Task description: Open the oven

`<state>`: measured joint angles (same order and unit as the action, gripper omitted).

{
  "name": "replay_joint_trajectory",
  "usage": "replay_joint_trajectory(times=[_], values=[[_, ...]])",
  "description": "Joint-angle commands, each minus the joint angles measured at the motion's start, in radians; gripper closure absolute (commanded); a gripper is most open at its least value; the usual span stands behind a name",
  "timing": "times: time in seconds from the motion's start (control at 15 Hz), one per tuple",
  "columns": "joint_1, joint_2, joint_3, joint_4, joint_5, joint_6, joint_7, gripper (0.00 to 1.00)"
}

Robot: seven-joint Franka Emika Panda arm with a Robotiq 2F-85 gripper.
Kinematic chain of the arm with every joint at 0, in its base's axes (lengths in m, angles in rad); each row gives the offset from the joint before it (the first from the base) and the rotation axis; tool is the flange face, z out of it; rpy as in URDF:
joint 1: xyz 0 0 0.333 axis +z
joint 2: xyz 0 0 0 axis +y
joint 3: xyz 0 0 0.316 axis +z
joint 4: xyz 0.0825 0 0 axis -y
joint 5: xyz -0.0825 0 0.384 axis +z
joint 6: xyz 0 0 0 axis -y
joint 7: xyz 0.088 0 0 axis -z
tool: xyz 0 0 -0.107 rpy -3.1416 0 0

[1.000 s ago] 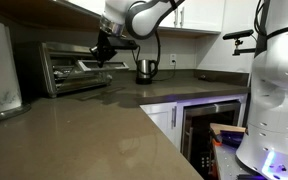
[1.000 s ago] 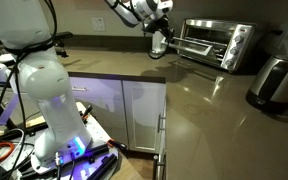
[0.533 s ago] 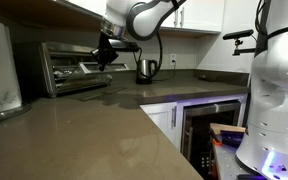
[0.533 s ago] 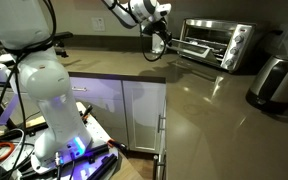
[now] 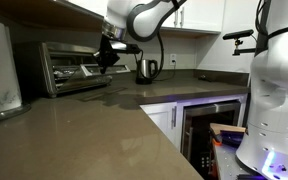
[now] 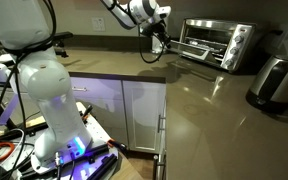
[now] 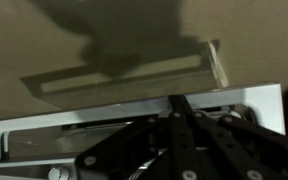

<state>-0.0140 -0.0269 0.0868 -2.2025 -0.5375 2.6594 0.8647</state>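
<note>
The small silver toaster oven (image 5: 69, 66) stands at the back of the counter against the wall, and it also shows in an exterior view (image 6: 217, 42). Its glass door looks open and partly lowered, with the knobs at one side. My gripper (image 5: 104, 58) hangs just in front of the oven's door side, a little above the counter, and also shows in an exterior view (image 6: 163, 40). In the wrist view the dark fingers (image 7: 176, 105) meet in a point with nothing between them. A silver strip (image 7: 124, 76) lies ahead of them.
A small steel kettle (image 5: 145, 69) stands on the counter beside the oven. A grey canister (image 6: 274, 83) sits at the counter's end. A built-in dark glass-door appliance (image 5: 209, 125) is under the counter. A white robot base (image 6: 44, 100) stands on a stand.
My gripper has come down slightly and shifted a little away from the oven. The oven has not moved.
</note>
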Motion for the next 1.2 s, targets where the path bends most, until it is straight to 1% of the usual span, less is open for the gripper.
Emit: replay_joint_trajectory(times=[0.0,0.6,0.93,1.13], values=[[0.017,-0.01,-0.015,-0.026,0.048,-0.002,-0.048,1.0],[0.022,0.026,-0.019,-0.053,0.088,0.033,-0.048,1.0],[0.032,0.072,-0.025,-0.052,0.138,0.067,-0.064,1.0],[0.044,0.04,-0.032,-0.072,0.141,0.028,-0.06,1.0]])
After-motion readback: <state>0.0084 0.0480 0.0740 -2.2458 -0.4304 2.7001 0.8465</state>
